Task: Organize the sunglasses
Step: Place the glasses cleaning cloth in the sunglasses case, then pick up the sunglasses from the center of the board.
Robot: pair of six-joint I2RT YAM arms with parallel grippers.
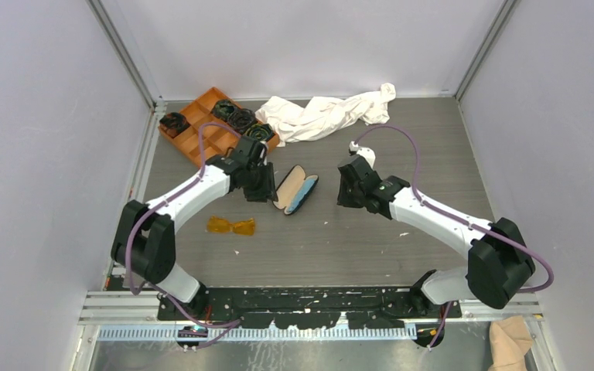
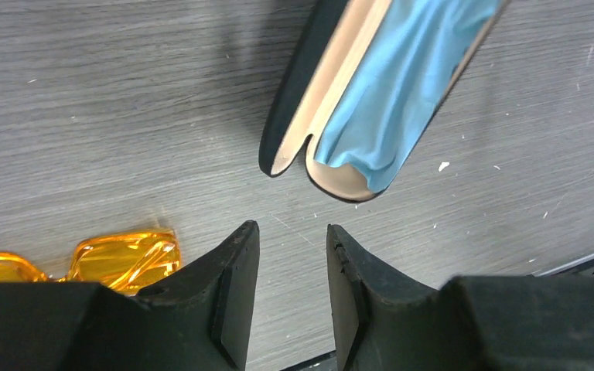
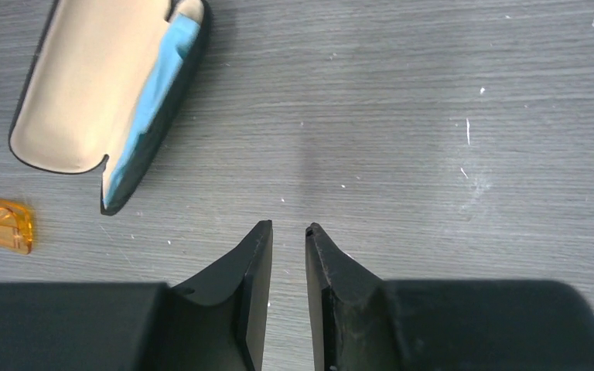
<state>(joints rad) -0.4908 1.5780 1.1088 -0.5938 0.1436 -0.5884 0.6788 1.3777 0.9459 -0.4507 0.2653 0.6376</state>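
**benchrat:** where are the sunglasses (image 1: 230, 226) sitting, and which way do they lie?

**yam_fan:** Flat on the table (image 1: 371, 247), out in the open. They're on the left arm's side, a bit nearer the arm bases than the black case (image 1: 288, 188). They're not touching the case and not in it. From the top camera their long axis runs pretty much left-right, along the table's near edge, with the two orange lenses side by side. Can't tell which way the front faces or whether the arms are folded, it's too small.

**benchrat:** and the case?

**yam_fan:** Lying open with the beige lining up. Its long axis is on a diagonal, so it sits at a clear angle to the glasses. The light blue cloth (image 2: 410, 85) is tucked in one half, and the other half is bare lining.

**benchrat:** grippers holding anything?

**yam_fan:** Nope. The left gripper (image 2: 290, 228) hangs just beside the case, fingers apart with only table between them. The glasses are off to one side in its wrist view. The right gripper (image 3: 288, 226) is on the case's other side with a narrower gap, also nothing in it. There's an orange tray (image 1: 201, 131) with black bits and a white rag (image 1: 325, 116) at the far end, well apart from the glasses.
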